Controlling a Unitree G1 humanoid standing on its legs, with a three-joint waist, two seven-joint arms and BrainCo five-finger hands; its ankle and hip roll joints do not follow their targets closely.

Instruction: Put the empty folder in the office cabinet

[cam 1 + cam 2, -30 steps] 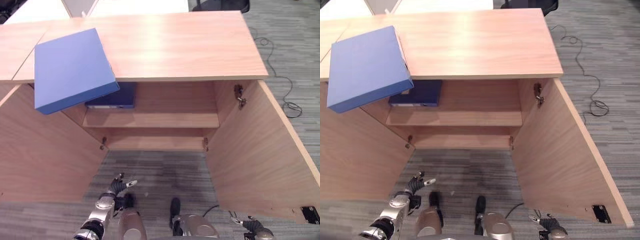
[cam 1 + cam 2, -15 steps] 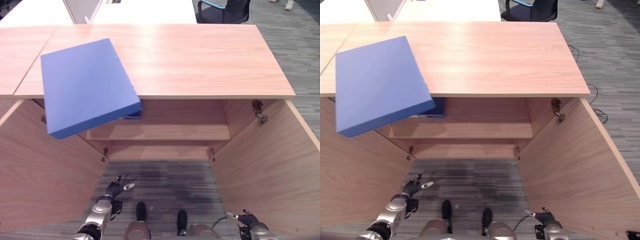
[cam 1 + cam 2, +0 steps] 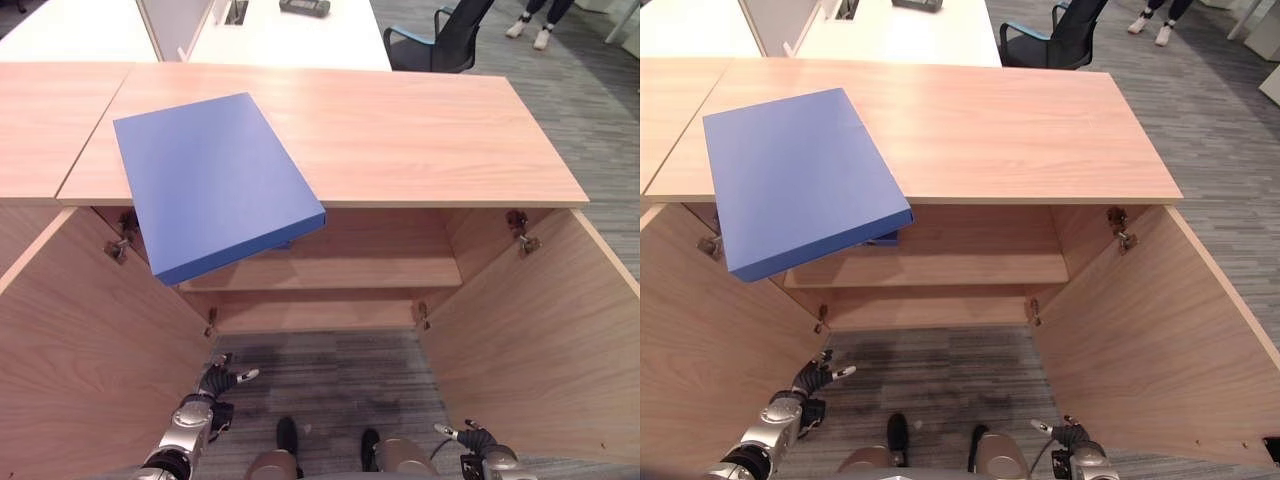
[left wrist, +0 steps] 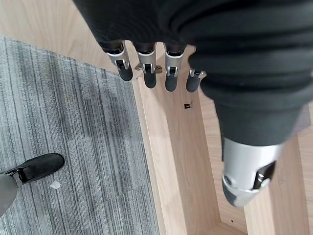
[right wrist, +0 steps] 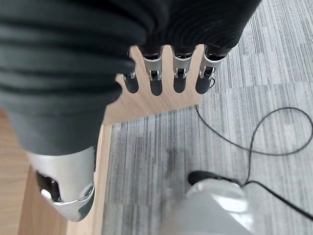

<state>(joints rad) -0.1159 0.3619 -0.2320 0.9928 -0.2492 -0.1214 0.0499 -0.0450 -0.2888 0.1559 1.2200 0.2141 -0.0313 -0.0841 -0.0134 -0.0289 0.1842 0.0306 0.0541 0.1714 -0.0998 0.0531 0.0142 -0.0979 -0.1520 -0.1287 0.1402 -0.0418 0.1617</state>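
- Nearest the camera, low over the grey striped carpet (image 3: 330,365), the left hand (image 3: 212,383) hangs with its fingers (image 4: 147,73) straight and apart, holding nothing.
- At the lower right, the right hand (image 3: 1068,437) hangs beside the open right door (image 3: 1140,330), its fingers (image 5: 178,78) likewise straight, spread and empty.
- Between the two open doors stands the light wooden office cabinet (image 3: 340,275); its one visible shelf (image 3: 960,270) carries a dark blue object (image 3: 888,238), mostly hidden, at the left end.
- Above, the flat blue rectangular folder (image 3: 205,180) lies on the cabinet's wooden top (image 3: 420,130), its near corner jutting past the front edge, well apart from both hands.
- Farther back stand a white desk (image 3: 280,30) and a dark office chair (image 3: 445,35); a person's shoes (image 3: 530,30) show beyond.
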